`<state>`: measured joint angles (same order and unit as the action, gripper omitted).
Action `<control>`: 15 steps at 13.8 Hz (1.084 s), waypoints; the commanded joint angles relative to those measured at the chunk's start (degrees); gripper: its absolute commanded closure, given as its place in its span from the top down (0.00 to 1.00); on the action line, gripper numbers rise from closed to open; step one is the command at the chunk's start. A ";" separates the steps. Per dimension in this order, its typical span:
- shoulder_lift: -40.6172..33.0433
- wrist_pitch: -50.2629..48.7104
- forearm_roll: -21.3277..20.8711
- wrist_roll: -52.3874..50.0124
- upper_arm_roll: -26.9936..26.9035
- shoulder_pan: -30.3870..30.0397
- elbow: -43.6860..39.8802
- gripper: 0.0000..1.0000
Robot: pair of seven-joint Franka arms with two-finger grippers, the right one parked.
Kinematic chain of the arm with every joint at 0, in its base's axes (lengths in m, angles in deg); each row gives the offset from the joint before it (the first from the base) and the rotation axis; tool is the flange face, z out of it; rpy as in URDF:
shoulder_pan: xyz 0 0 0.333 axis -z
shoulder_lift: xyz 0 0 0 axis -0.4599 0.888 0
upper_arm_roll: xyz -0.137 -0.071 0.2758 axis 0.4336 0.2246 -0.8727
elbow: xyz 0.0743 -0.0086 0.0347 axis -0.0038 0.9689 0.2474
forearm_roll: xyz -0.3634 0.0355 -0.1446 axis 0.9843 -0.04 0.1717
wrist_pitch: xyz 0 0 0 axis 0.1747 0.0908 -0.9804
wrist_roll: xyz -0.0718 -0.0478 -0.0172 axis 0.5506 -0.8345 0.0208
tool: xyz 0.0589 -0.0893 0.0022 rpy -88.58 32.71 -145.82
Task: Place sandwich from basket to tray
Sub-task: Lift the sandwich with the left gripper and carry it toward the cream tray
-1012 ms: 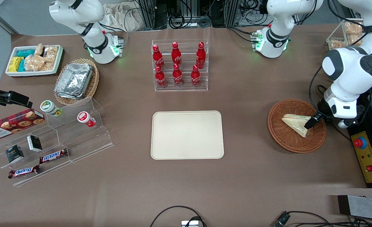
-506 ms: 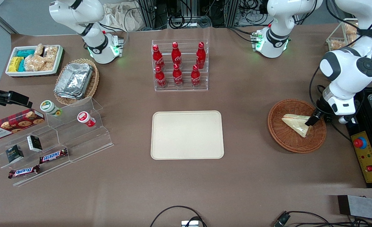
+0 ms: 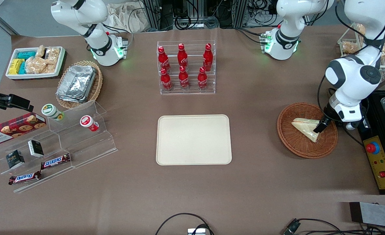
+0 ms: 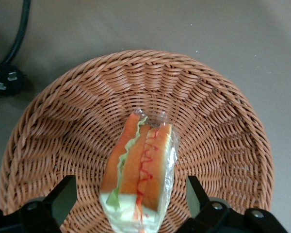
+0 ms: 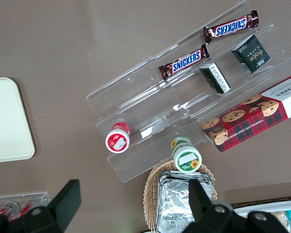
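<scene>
- Wrist view is showing the gripper point(image 4: 131, 206) hanging over the basket point(image 4: 53, 121) with its fingers point(image 4: 63, 196) spread wide, one on each side of the sandwich point(image 4: 143, 172), neither touching the wrap.
- Front view is placing the sandwich point(image 3: 305, 128) inside the basket point(image 3: 293, 143), well apart from the tray point(image 3: 193, 139).
- Closing gently on the bread faces, not on the filling edge, is probably the better choice; the wedge looks soft.
- Lifting above the basket rim before heading for the tray is advisable.
</scene>
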<state>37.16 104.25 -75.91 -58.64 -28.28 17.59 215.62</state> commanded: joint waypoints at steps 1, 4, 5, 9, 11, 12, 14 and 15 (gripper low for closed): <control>1.47 2.93 0.74 -0.58 0.38 0.04 0.43 1.00; 1.74 2.94 0.74 -0.67 0.47 0.39 0.43 0.91; 1.65 2.93 0.74 -0.84 0.47 0.39 0.52 0.69; 1.56 2.85 0.65 -0.85 0.74 1.62 0.52 0.04; 1.39 2.67 0.65 -0.50 0.74 1.71 0.52 0.02; 0.95 2.41 0.56 0.03 0.74 1.71 0.61 0.02; -1.33 0.23 0.21 1.43 0.74 1.80 0.61 0.02; -3.25 -2.92 0.21 3.53 0.74 1.80 0.52 0.02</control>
<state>38.10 105.21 -75.93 -57.57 -27.52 18.99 215.56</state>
